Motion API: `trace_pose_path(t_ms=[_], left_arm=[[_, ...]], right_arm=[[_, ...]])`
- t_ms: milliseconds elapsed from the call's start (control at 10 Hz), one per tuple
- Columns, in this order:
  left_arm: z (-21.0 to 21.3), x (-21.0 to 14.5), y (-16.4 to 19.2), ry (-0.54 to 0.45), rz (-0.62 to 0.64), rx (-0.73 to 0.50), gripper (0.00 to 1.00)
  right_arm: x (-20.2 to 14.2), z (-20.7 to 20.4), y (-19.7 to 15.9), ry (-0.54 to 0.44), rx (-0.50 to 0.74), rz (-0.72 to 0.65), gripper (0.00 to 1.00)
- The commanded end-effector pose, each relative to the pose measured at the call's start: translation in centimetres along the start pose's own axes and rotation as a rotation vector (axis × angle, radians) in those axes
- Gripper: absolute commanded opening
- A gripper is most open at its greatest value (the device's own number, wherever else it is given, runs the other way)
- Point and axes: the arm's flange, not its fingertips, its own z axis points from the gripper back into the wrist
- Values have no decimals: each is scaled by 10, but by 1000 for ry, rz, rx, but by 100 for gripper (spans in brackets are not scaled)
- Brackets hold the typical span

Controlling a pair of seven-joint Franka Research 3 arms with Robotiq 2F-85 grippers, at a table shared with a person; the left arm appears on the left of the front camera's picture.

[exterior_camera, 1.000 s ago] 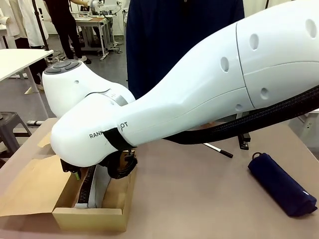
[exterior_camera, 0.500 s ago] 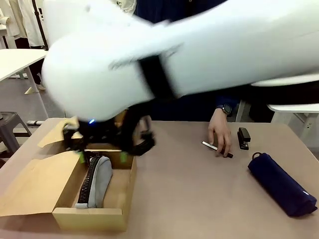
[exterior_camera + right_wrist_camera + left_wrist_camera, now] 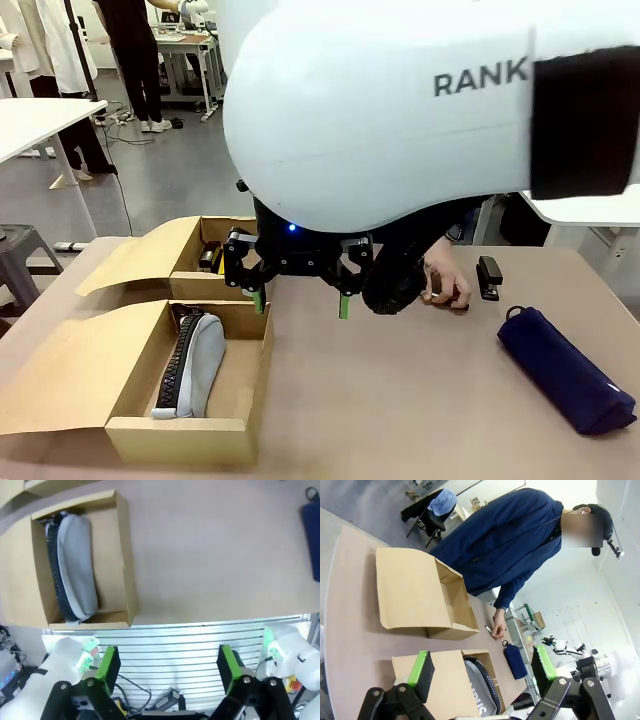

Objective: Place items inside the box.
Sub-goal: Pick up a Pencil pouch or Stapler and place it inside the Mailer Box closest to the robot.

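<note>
Right gripper (image 3: 300, 302) hangs with jaws apart above the table (image 3: 400, 400), just beside the box (image 3: 175, 438) at the near-left corner, grey pouch (image 3: 197, 362) lies inside, person's hand (image 3: 445, 282) near the far edge, navy pouch (image 3: 565, 372) by the right edge.

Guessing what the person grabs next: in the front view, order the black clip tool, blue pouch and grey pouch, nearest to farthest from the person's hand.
1. The black clip tool, just beside the hand.
2. The blue pouch, farther to the right.
3. The grey pouch, inside the box on the left.

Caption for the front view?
Right gripper open beside the box holding the grey pouch; person's hand at the far side.
</note>
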Motion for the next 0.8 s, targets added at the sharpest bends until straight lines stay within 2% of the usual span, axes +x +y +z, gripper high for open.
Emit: trace_pose_path(t_ms=[0, 100, 200, 300, 400, 600, 700], left_arm=[[-2, 1, -1, -18, -20, -21, 100], [-2, 1, -1, -18, -20, -21, 100], [-2, 1, -1, -18, -20, -21, 100], [-2, 1, -1, -18, -20, -21, 100], [-2, 1, -1, -18, -20, -21, 100], [-2, 1, -1, -18, -20, -21, 100], [-2, 1, -1, -18, -20, -21, 100]], right_arm=[[16, 10, -20, -14, 43, -62, 100], [27, 36, -46, -33, 92, -92, 100], [40, 68, -88, -63, 164, -184, 100], [53, 95, -147, -28, 276, -278, 100], [67, 101, -203, 9, 320, -396, 100], [73, 90, -305, 177, 541, -448, 100], [68, 78, -360, 292, 684, -383, 100]])
